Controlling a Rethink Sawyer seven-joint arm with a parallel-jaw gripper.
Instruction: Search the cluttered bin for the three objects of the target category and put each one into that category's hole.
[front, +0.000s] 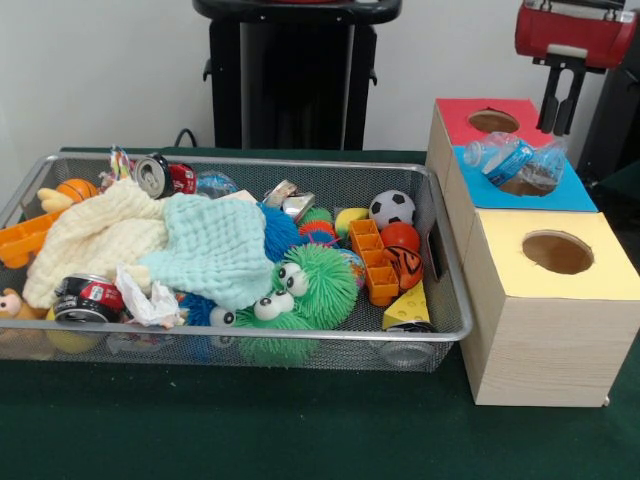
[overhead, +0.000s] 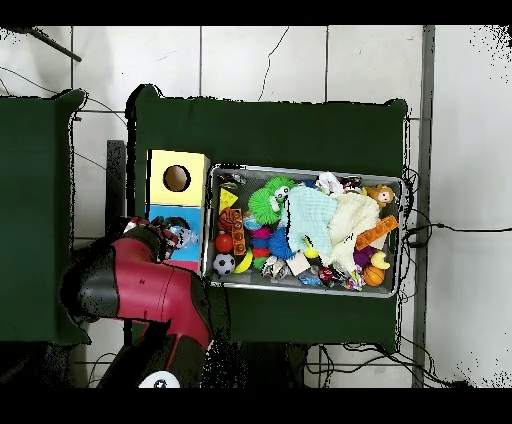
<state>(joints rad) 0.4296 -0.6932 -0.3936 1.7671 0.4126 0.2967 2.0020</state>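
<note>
A crushed plastic bottle (front: 515, 162) lies across the blue hole (front: 530, 186) at the upper right of the frame. The gripper (front: 560, 100), closed, hangs just above it. At left, the wire bin (front: 448, 290) holds cloths, cans and toys on the green desk (front: 250, 430).

Hanging down from the top corner on a red arm (overhead: 140, 290). Pointing two black fingers (front: 572, 100) straight down. Keeping the gripper (front: 562, 120) closed. Holding nothing.
</note>
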